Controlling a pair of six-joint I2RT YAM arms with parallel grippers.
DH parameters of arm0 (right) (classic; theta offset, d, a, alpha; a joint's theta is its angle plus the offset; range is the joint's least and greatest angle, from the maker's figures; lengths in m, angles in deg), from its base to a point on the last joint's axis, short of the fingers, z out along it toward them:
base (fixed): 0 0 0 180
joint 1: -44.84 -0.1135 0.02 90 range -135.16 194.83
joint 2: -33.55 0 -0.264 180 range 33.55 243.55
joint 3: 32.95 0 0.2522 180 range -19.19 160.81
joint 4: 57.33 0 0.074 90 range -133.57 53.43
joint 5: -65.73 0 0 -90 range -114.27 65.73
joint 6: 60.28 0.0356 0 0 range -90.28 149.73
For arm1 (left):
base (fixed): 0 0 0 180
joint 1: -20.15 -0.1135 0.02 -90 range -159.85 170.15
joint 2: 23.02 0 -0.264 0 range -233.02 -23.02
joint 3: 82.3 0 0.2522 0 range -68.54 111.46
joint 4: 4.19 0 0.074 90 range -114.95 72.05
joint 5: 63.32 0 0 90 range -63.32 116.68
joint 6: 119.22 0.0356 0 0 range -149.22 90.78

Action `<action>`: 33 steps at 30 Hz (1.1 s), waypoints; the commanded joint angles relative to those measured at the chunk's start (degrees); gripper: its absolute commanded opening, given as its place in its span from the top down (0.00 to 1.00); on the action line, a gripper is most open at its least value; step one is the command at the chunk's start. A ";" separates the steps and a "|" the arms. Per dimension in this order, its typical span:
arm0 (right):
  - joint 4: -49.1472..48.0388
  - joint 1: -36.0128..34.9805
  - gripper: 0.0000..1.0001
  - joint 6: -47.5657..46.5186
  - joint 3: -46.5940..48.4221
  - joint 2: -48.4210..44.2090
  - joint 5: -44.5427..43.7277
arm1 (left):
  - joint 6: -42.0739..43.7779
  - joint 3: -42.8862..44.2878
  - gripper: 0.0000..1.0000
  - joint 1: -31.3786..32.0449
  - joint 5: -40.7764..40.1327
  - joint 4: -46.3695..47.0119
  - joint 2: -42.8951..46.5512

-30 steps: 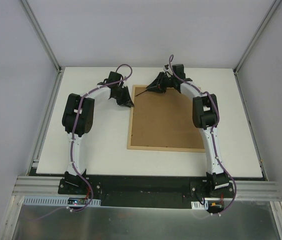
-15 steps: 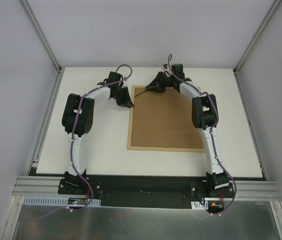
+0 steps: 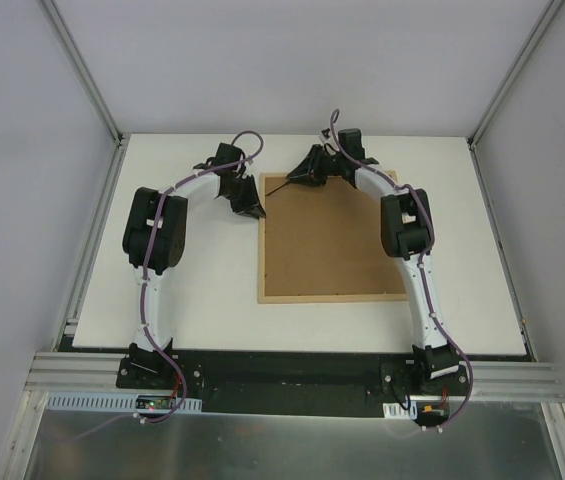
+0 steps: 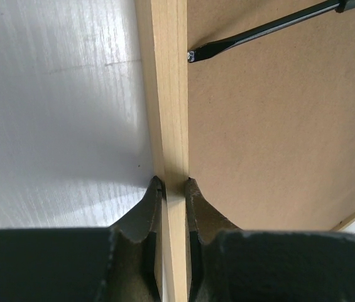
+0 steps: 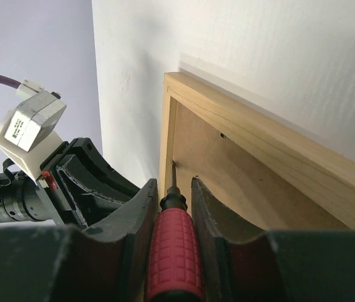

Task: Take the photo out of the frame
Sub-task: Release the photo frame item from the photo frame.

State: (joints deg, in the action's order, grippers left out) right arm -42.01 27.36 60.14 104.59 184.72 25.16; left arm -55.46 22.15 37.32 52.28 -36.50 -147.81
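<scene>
Frame (image 3: 332, 297) face-down on counter (image 3: 212, 310), fibreboard back up; photo hidden under it. Left jaws clamped on frame's left rail, right jaws clamped on screwdriver (image 5: 174, 248), tip at frame's far-left corner. Photo likely thin, creasable: lift by border edges.

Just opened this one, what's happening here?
The frame lies face down on the table, brown back board up. The left claw is clamped on its left wooden rail near the far corner. The right claw holds a red-handled screwdriver, tip on the board beside that rail. The photo is not in view.
</scene>
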 commanded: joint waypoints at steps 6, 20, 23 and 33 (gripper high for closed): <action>-0.59 -10.12 0.99 1.40 -4.25 1.14 3.48 | -0.39 -2.19 1.00 2.08 2.61 -5.18 -2.74; 25.84 -18.72 1.00 -14.06 6.55 -10.01 -15.75 | 1.63 -0.96 1.00 2.08 -1.17 -6.24 -0.19; 26.82 -20.84 1.00 -14.77 7.26 -10.90 -17.78 | 2.24 -0.96 1.00 2.08 -2.13 -6.24 0.42; 31.66 -12.60 0.99 -21.88 5.42 -16.60 -19.48 | 5.67 2.11 0.93 -0.64 -7.58 -7.90 2.71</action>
State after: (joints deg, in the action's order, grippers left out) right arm -17.31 12.56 39.79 111.04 175.04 -3.28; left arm -54.91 22.22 36.92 47.12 -46.99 -145.45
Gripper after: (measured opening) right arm 0.279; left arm 0.076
